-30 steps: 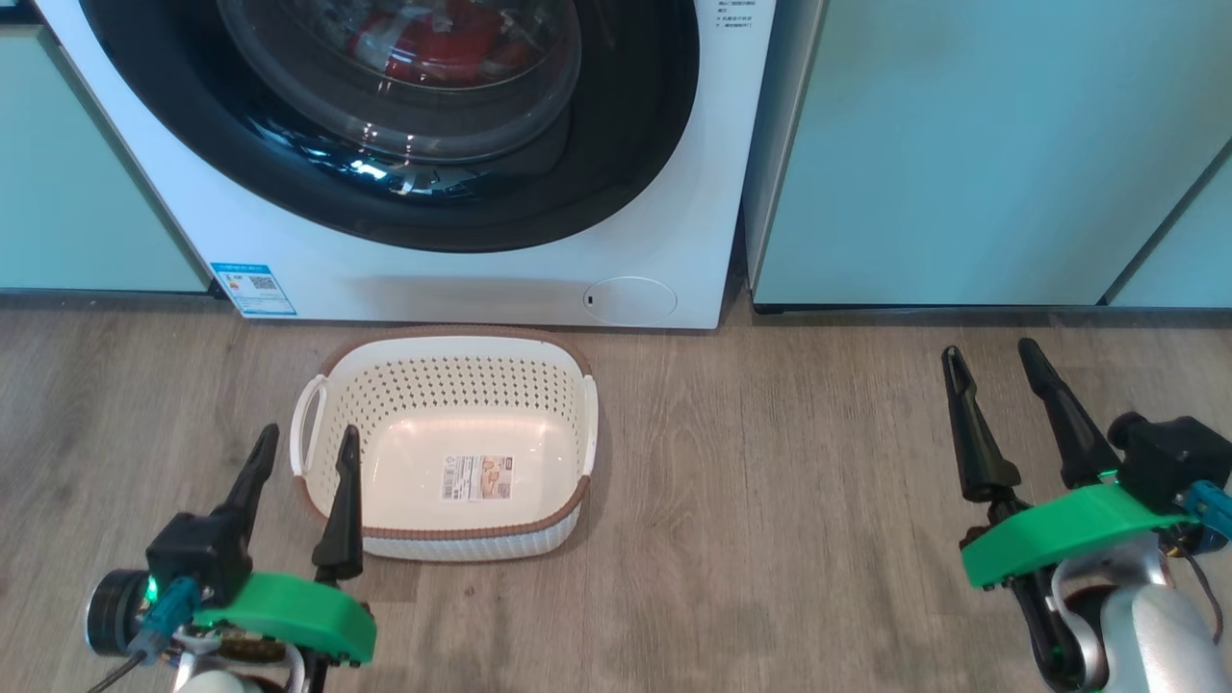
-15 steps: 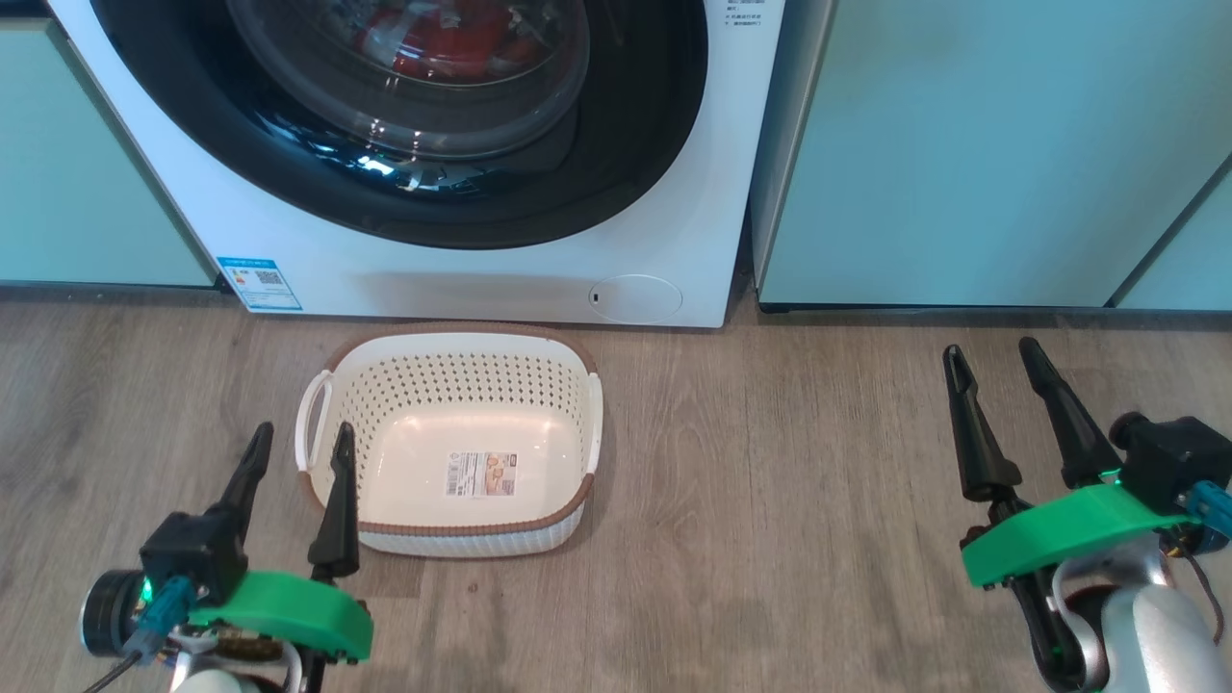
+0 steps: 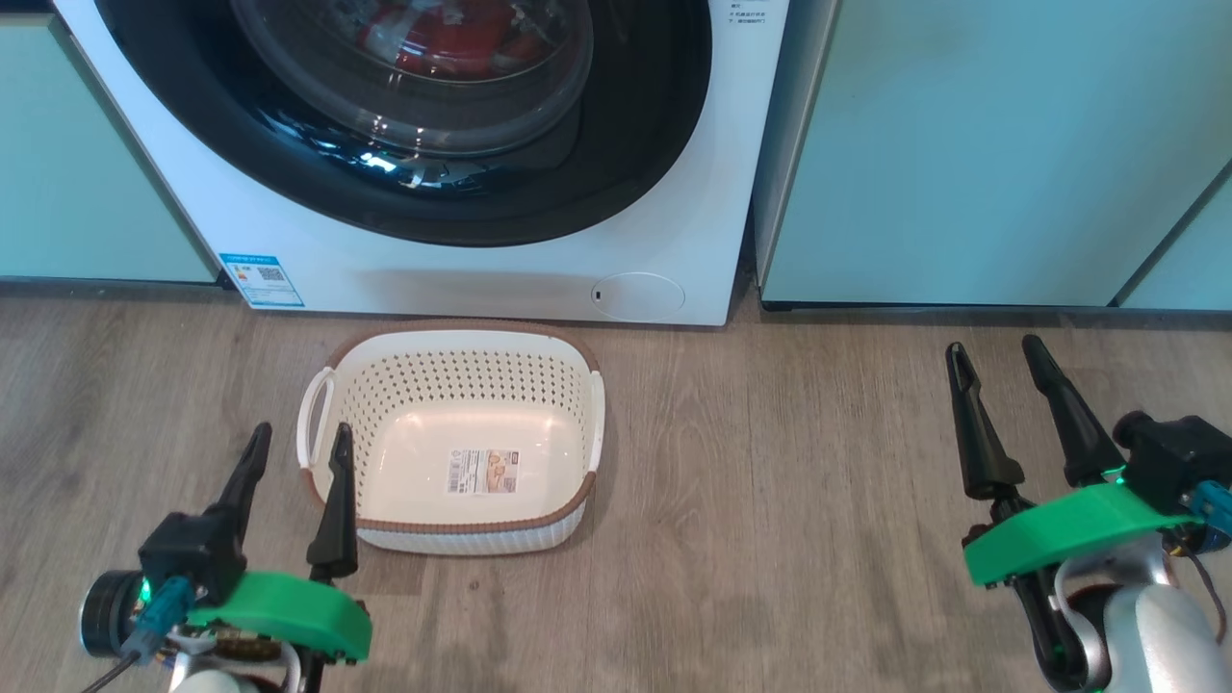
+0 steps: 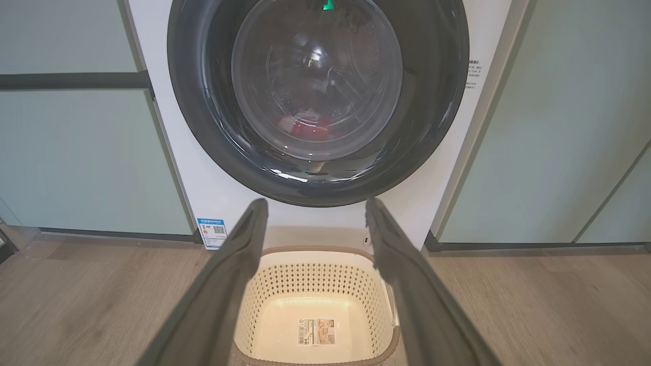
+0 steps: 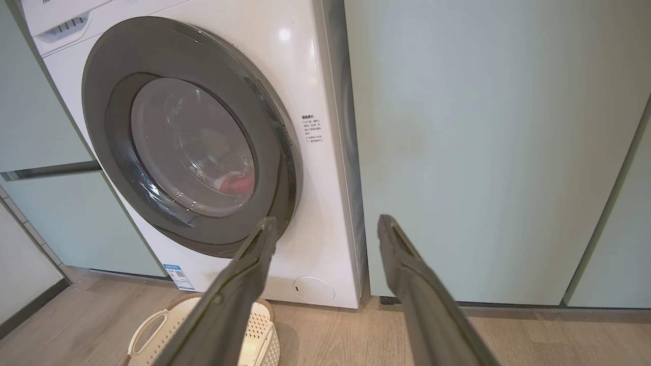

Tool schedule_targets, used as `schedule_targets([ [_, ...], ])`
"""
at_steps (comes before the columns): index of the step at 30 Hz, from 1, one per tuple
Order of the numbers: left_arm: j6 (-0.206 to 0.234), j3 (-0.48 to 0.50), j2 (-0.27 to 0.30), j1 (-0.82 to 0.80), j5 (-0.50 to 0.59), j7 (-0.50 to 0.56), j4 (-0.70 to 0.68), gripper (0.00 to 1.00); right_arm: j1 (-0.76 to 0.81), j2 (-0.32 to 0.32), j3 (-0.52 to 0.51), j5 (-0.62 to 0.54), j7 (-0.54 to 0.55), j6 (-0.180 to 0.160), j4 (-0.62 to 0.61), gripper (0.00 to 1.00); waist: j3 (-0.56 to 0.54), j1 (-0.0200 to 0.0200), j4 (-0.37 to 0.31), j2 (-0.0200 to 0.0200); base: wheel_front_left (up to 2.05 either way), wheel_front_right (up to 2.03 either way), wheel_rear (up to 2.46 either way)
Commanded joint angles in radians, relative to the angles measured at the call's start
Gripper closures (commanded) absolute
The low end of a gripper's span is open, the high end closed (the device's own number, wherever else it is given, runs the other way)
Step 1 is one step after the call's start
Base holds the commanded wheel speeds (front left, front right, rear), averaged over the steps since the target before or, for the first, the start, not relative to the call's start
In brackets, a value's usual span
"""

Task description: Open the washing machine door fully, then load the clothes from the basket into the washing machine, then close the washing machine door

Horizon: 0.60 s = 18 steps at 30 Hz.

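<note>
The white washing machine [image 3: 481,274] stands at the back with its washing machine door [image 3: 635,144] shut flat against the front. Red clothes [image 3: 452,38] show through the door glass, inside the drum, also as a red patch [image 4: 310,129] in the left wrist view. On the floor before the machine sits the cream basket [image 3: 462,385], holding nothing but a label on its bottom. My left gripper [image 3: 300,430] is open, low beside the basket's left handle. My right gripper [image 3: 992,345] is open too, far to the right over bare floor, and holds nothing.
Pale teal cabinets [image 3: 962,144] flank the machine on the right and on the left [image 3: 77,173]. A blue sticker [image 3: 262,279] and a round flap [image 3: 640,296] sit low on the machine's front. Grey wood floor [image 3: 770,500] stretches between basket and right gripper.
The whole head picture has shifted slightly, so the camera moved. Door, basket and both open grippers stand as before.
</note>
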Motion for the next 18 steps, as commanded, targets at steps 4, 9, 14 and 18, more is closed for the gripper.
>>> schedule_targets([
  [4, 0.008, 0.025, 0.022, -0.034, -0.004, -0.009, -0.035, 0.0, -0.008, 0.001, 0.019, 0.009, 0.006, 0.0, -0.045, 0.0, 0.001, 0.0, 0.001, -0.0001, 0.0, 0.0, 0.0],
  [9, 0.003, -0.016, -0.007, 0.003, -0.015, 0.003, 0.04, 1.0, 0.003, 0.001, 0.003, 0.017, 0.005, 0.0, 0.036, 1.0, 0.001, 0.0, 0.0, -0.0001, 0.0, 0.0, 0.0],
  [14, -0.003, -0.007, -0.011, -0.004, -0.071, 0.015, 0.047, 1.0, 0.0, -0.001, 0.002, 0.074, 0.011, 0.0, 0.045, 1.0, -0.001, 0.0, -0.001, -0.0001, 0.0, 0.0, 0.0],
  [18, -0.008, 0.0, -0.013, -0.009, -0.116, 0.025, 0.053, 1.0, -0.003, -0.002, 0.001, 0.119, 0.016, 0.0, 0.052, 1.0, -0.002, 0.0, -0.003, -0.0001, 0.0, 0.0, 0.0],
])
